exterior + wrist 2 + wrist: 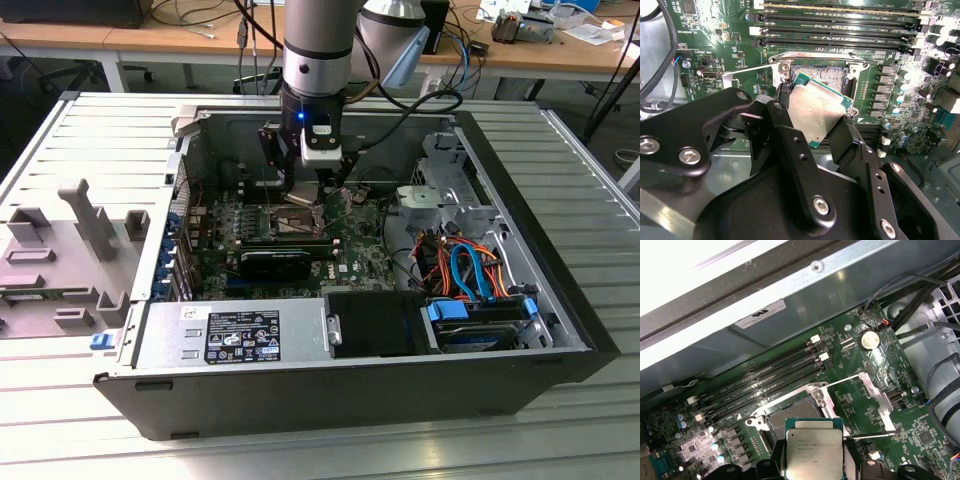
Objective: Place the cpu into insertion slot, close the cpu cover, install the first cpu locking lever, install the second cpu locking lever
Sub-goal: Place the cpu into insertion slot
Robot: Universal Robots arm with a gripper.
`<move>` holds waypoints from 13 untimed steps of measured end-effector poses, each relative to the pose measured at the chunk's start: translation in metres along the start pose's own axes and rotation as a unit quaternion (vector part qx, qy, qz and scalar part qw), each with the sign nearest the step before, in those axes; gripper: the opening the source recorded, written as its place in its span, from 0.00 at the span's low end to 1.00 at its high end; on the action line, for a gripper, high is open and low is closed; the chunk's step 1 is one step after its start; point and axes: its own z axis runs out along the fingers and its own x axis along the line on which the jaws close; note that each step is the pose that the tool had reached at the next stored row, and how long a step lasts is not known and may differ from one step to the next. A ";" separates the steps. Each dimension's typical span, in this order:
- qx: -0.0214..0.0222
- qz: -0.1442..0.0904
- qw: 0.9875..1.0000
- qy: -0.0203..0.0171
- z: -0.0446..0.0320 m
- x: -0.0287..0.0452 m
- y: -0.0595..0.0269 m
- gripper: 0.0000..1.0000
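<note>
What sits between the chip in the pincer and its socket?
Nothing visible. The pincer holds the cpu above the insertion slot, whose centre lies uncovered.

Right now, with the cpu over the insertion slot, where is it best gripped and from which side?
By two opposite edges, from its metal-top side, as the pincer holds the cpu now. It is thin and flat, so only the edges give purchase, and its underside is left free to face the insertion slot.
</note>
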 end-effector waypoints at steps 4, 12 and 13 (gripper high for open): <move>0.000 0.004 1.000 0.000 0.0000 0.0000 0.0000 0.55; 0.000 0.015 1.000 0.000 0.0000 0.0000 0.0000 0.55; 0.000 0.016 1.000 0.000 0.0000 0.0000 0.0000 0.55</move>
